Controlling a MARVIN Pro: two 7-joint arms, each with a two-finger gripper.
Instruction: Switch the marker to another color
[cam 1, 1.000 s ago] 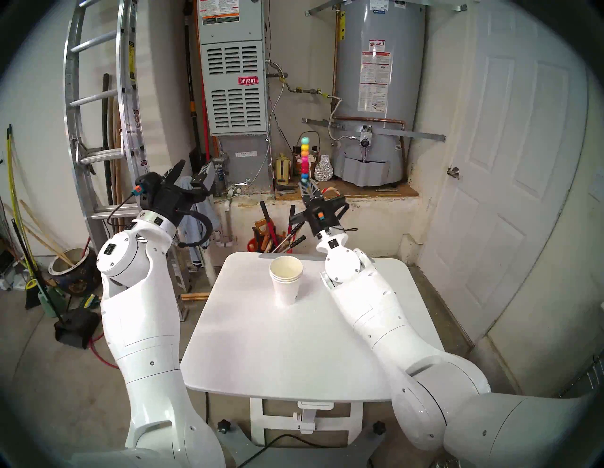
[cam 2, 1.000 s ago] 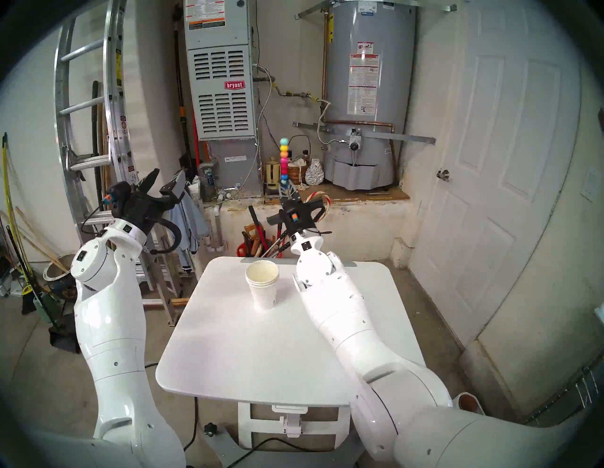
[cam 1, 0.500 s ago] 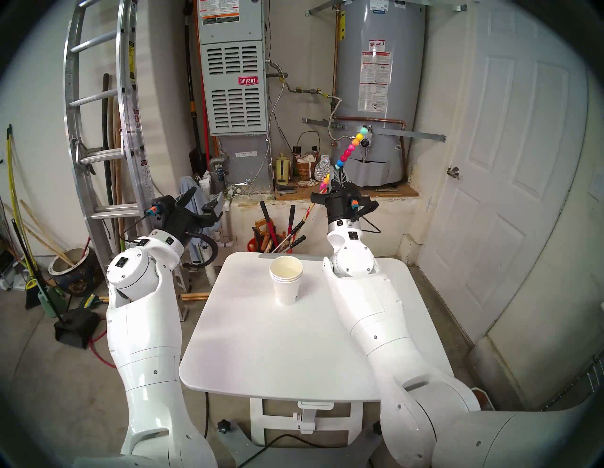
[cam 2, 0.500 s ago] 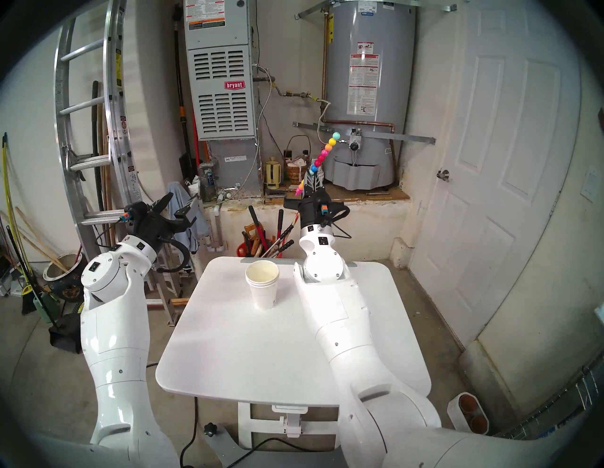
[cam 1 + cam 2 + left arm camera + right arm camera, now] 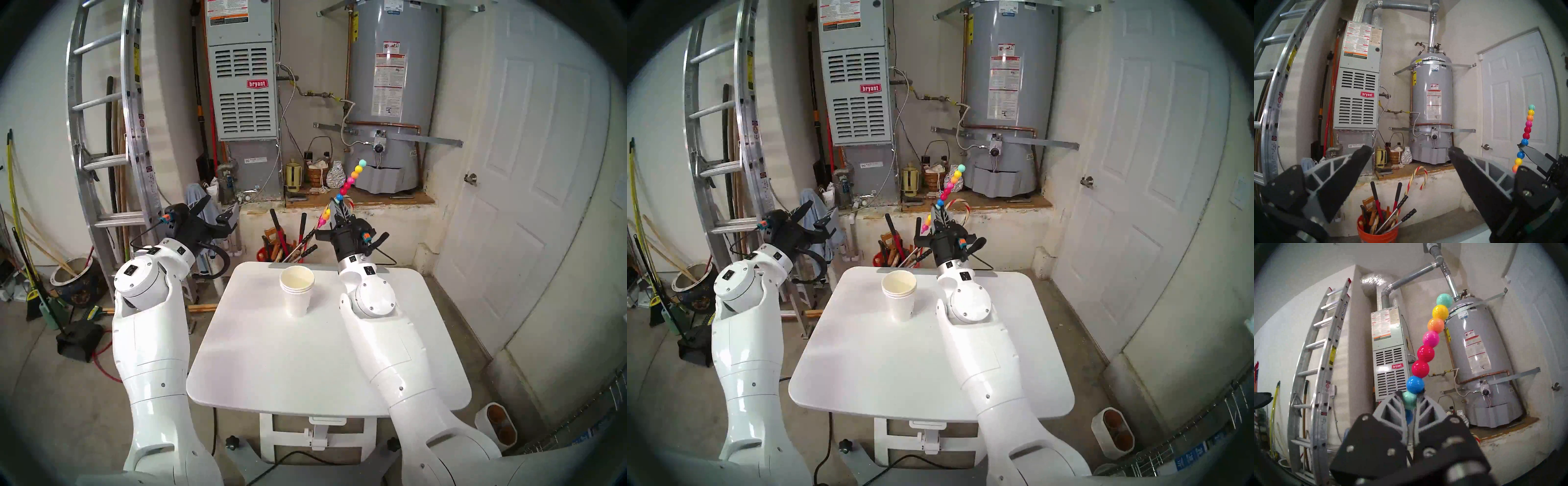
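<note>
The marker (image 5: 351,181) is a slim stick of glossy balls in teal, yellow, orange, pink, red and blue. My right gripper (image 5: 339,205) is shut on its lower part and holds it in the air beyond the table's far edge, leaning up and to the right. Some balls stick out below the fingers. It shows close in the right wrist view (image 5: 1425,353), clamped at a teal ball by the gripper (image 5: 1410,396). My left gripper (image 5: 220,203) is open and empty, raised at the left, apart from the marker (image 5: 1527,130).
A stack of white paper cups (image 5: 297,292) stands near the far edge of the white table (image 5: 305,366). An orange bucket of tools (image 5: 1378,227) and a striped candy cane (image 5: 1417,178) are behind the table. Ladder (image 5: 105,135), furnace, water heater (image 5: 393,85) and door stand around.
My right arm swung right, then came down and back toward the table, and the marker went from upright to leaning right. My left arm came lower and to the right, still open.
</note>
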